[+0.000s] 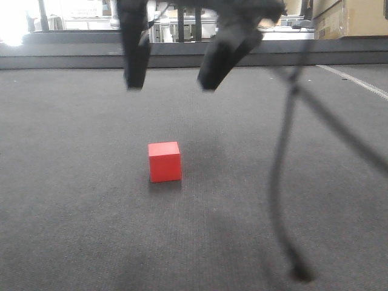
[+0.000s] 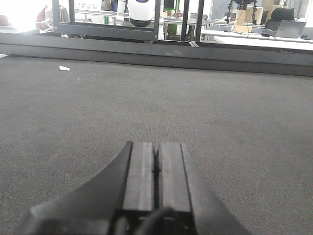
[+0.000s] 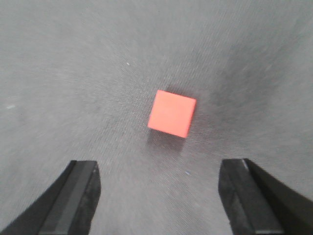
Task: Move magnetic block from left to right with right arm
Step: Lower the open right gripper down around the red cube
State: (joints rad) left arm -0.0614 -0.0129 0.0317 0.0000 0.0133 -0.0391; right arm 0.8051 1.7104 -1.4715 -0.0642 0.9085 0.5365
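Observation:
The magnetic block [image 1: 164, 161] is a small bright-red cube resting alone on the dark grey carpet. The right arm's gripper [image 1: 173, 86] hangs above it, slightly farther back, with both black fingers spread wide and nothing between them. In the right wrist view the magnetic block [image 3: 172, 113] lies ahead of the open right gripper [image 3: 159, 171], roughly centred between the two fingers and apart from both. The left gripper [image 2: 157, 144] is held level well above bare carpet with its two pads pressed together and nothing held; the block does not show in its view.
A black cable [image 1: 279, 182] trails from the right arm down to the carpet at the right. A dark raised ledge [image 1: 73, 57] borders the far side. A white scrap [image 2: 64, 68] lies far left. A cardboard box [image 1: 348, 18] stands beyond the ledge.

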